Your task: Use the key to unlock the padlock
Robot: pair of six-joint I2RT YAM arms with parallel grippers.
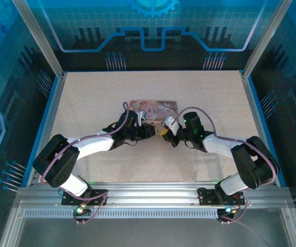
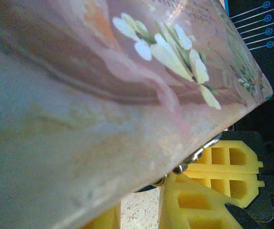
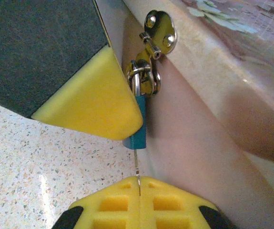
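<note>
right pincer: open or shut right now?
Shut. In the right wrist view the right pincer has its yellow pads pressed together on a thin silver sliver, likely the key edge-on.

text: none legible | tin [image 1: 153, 107]: script lettering on lid, too blurred to read | numbers, brands: none readable

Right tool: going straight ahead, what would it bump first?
Likely the blue piece right ahead, at the tip of the thin key the right tool pinches; depth is hard to judge.
</note>
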